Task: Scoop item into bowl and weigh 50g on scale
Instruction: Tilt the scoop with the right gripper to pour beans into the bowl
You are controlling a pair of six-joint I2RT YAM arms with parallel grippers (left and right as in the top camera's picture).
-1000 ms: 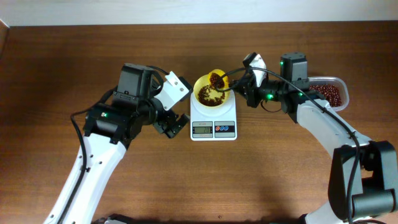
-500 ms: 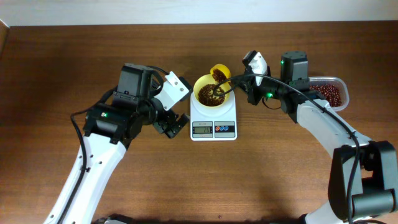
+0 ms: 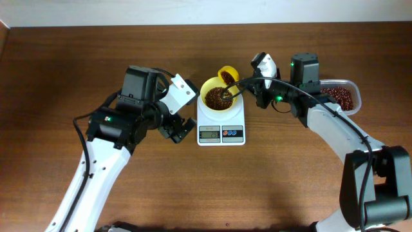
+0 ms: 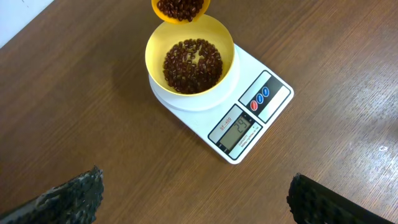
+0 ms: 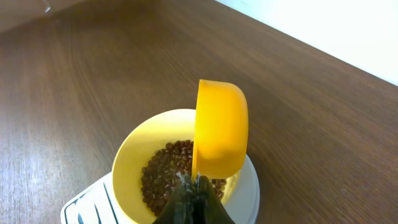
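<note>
The pale yellow bowl (image 3: 216, 95) stands on the white scale (image 3: 221, 125) and holds a layer of red-brown beans (image 4: 191, 65). The scale's display (image 4: 237, 130) reads about 29. My right gripper (image 3: 256, 89) is shut on the handle of a yellow scoop (image 3: 226, 76), which hangs over the bowl's far rim with beans in it. In the right wrist view the scoop (image 5: 221, 127) is seen from behind, above the bowl (image 5: 134, 155). My left gripper (image 3: 182, 131) is open and empty, left of the scale; its fingertips (image 4: 74, 198) frame the bare table.
A clear plastic tub (image 3: 339, 96) with more beans stands at the far right, behind my right arm. The wooden table (image 3: 270, 180) stretches around the scale.
The scoop moved from over the bowl's middle back to its far rim and now stays there. The left arm has not moved.
</note>
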